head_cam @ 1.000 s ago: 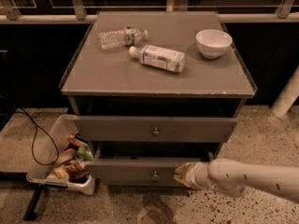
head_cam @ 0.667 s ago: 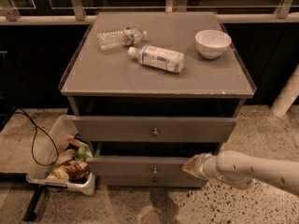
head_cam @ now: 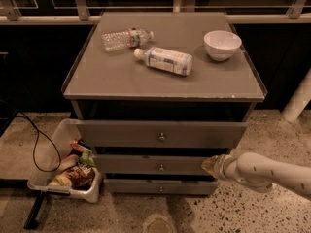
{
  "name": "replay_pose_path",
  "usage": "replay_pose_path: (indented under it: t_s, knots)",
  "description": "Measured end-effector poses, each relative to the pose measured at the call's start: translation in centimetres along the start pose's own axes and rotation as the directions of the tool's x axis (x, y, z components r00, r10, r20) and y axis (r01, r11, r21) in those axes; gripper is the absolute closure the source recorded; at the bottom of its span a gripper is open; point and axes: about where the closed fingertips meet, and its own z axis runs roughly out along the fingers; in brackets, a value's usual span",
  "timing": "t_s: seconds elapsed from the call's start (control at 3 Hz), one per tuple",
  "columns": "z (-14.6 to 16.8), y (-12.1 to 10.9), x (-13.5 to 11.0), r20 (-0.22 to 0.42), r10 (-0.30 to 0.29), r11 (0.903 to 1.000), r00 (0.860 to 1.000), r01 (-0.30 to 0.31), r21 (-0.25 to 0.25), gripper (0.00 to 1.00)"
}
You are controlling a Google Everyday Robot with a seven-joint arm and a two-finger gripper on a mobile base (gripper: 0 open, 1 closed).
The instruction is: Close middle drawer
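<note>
The middle drawer [head_cam: 155, 165] is the grey-brown front with a small round knob, second of three in the cabinet [head_cam: 165, 76]. It sits well in under the top drawer [head_cam: 160, 133], whose front stands further forward. My gripper [head_cam: 210, 165] is at the right end of the middle drawer's front, touching or almost touching it. My white arm [head_cam: 265, 173] reaches in from the lower right. The bottom drawer [head_cam: 160, 186] lies just below.
On the cabinet top lie a clear water bottle [head_cam: 127, 39] and a white labelled bottle [head_cam: 165, 60], with a white bowl [head_cam: 222, 44] standing beside them. A plastic bin of snack packets [head_cam: 68, 171] and a black cable [head_cam: 36, 144] are on the floor at left. A white post [head_cam: 299, 101] stands at right.
The middle drawer has slid back into the cabinet. My gripper has moved to the right and inward along with its front.
</note>
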Motion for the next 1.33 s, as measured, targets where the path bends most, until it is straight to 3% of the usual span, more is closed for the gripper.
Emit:
replay_pose_path:
  t_s: [0.33, 0.67, 1.0, 1.33]
  knots:
    - [0.0, 0.0, 0.0, 0.000, 0.000, 1.0000, 1.000, 0.000, 0.000, 0.58]
    - [-0.3, 1.4, -0.4, 0.004, 0.012, 0.9993, 1.000, -0.012, -0.036, 0.61]
    - [-3.8, 5.8, 0.2, -0.002, 0.040, 0.9905, 0.999, -0.040, -0.131, 0.85]
    - [-3.8, 6.9, 0.3, -0.005, 0.037, 0.9871, 0.999, -0.038, -0.155, 0.81]
